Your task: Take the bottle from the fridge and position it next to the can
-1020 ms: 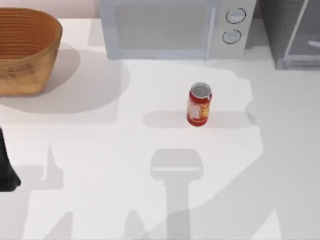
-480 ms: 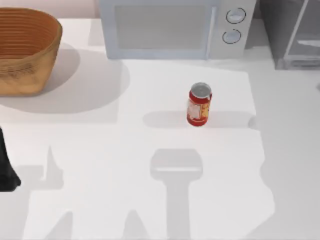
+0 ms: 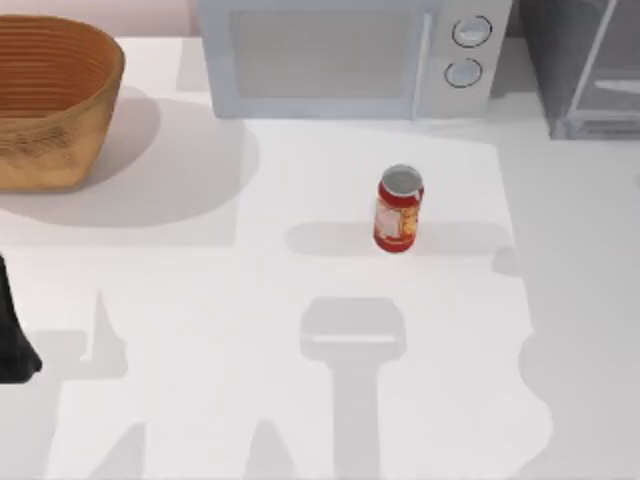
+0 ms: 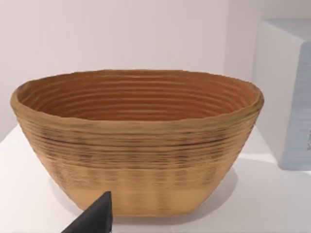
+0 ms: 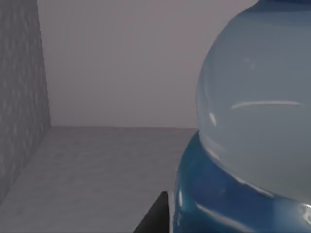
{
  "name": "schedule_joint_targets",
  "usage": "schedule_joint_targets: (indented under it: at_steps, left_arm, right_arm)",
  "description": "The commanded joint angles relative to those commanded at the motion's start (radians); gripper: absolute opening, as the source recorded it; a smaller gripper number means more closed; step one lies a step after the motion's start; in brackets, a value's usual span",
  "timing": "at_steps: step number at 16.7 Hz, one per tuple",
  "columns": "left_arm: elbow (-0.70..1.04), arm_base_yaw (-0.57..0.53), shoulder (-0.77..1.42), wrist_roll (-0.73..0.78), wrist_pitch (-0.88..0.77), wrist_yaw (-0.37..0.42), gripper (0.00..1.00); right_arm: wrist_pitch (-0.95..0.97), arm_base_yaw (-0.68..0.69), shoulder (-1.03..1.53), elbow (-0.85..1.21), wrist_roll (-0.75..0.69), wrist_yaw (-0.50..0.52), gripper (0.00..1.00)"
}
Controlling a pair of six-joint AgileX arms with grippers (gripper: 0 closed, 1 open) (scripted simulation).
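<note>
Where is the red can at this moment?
In the top view the can stands upright on the table, slightly right of centre, in front of the microwave.

Left arm (image 3: 14, 335) parked at the table's left edge, a dark gripper fingertip (image 4: 95, 218) showing

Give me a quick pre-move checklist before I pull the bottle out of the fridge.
1. Clear blue plastic bottle close in front of the right wrist camera, inside the dark grey fridge: ok.
2. Right hand's grip on the bottle: cannot tell; one dark fingertip sits beside the bottle's base.
3. Small red can upright in mid-table: ok.
4. Bare white table beside the can for the drop: ok.
5. Fridge at the table's far right with its pale-framed door swung open: ok.
6. Left arm parked at the table's left edge, facing the woven brown basket: ok.
</note>
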Motion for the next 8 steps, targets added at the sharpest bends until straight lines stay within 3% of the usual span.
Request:
schedule_joint_targets:
  at_steps: [4,8]
  left_arm:
    - [0.0,0.0,0.0,0.0,0.0,0.0,1.0]
    - [0.0,0.0,0.0,0.0,0.0,0.0,1.0]
  right_arm:
    - [0.087,0.107,0.052,-0.029,0.0,0.109,0.0]
    - [0.235,0.351,0.132,-0.099,0.001,0.348,0.0]
